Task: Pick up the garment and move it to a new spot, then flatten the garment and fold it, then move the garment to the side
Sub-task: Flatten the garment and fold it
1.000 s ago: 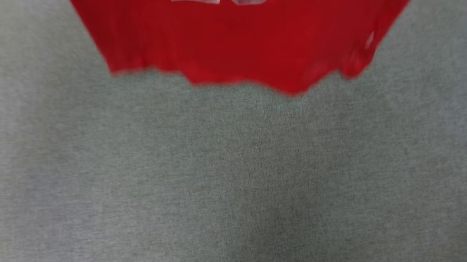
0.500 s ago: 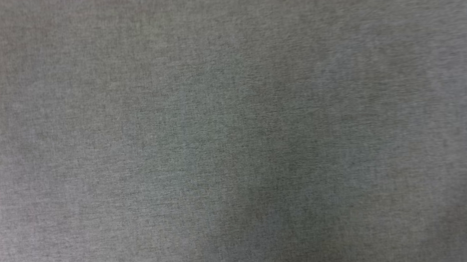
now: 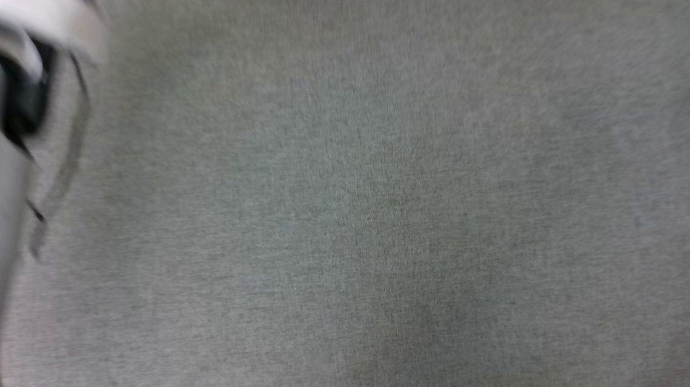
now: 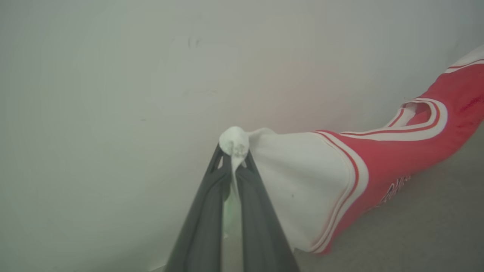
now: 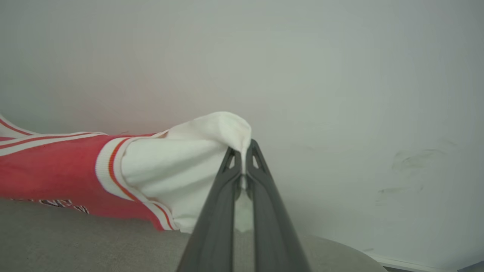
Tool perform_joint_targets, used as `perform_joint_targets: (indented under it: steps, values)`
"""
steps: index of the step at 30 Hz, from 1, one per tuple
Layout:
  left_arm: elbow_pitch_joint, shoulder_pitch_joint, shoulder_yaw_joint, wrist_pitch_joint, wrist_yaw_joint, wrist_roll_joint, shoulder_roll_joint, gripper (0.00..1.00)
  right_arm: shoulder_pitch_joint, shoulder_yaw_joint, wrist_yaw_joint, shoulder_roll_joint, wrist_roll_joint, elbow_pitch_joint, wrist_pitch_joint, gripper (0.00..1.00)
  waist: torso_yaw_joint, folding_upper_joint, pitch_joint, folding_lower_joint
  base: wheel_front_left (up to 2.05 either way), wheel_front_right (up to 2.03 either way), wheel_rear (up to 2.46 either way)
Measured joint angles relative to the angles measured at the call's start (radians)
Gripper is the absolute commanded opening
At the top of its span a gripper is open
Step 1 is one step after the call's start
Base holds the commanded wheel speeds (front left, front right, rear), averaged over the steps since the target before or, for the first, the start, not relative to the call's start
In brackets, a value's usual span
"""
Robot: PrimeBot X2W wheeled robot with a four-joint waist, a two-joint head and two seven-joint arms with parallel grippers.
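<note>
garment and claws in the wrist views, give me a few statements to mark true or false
1. The left claw is shut on a white sleeve of the garment. True.
2. The right claw is open and holds nothing. False: it is shut on white cloth of the garment.
3. The garment's body is blue. False: it is red, with white-and-red striped trim.
4. The head view looks down on a grey fabric surface. True.
</note>
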Motion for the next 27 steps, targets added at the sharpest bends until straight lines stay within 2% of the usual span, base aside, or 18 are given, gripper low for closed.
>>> perform_joint_targets:
  steps: [3,7,12,17,21,23,27]
  values:
    - [-0.061,0.151,-0.002,0.007,0.026,-0.036,0.006,0.00,0.131,0.014,0.000,-0.016,0.059,-0.023,0.005,0.00,0.003,0.0000,-0.056,-0.0001,0.00,0.00,0.00]
    - [-0.145,0.339,-0.017,0.050,0.048,-0.071,0.049,0.00,0.334,0.051,0.000,-0.054,0.131,-0.086,0.035,0.00,0.006,0.0000,-0.136,-0.0001,0.00,0.00,0.00]
    - [-0.253,0.571,-0.036,0.092,0.089,-0.125,0.085,0.00,0.563,0.031,0.000,-0.100,0.215,-0.154,0.062,0.00,0.008,0.0000,-0.232,-0.0002,0.00,0.00,0.00]
    - [-0.355,0.772,-0.027,0.094,0.151,-0.176,0.116,0.00,0.763,0.039,0.000,-0.132,0.216,-0.194,0.065,0.00,0.005,0.0000,-0.317,-0.0004,0.00,0.00,0.00]
    - [-0.409,0.905,-0.045,0.110,0.184,-0.195,0.136,0.00,0.869,0.024,0.000,-0.131,0.235,-0.221,0.063,0.00,0.001,0.0000,-0.369,-0.0004,0.00,0.00,0.00]
    - [-0.418,0.971,-0.043,0.107,0.203,-0.212,0.150,0.00,0.919,0.059,0.000,-0.137,0.230,-0.259,0.066,0.00,-0.007,0.0000,-0.389,-0.0005,0.00,0.00,0.00]
    - [-0.434,1.081,-0.062,0.106,0.221,-0.225,0.170,0.00,1.021,0.044,0.000,-0.147,0.267,-0.304,0.093,0.00,-0.027,0.0000,-0.421,-0.0005,0.00,0.00,0.00]
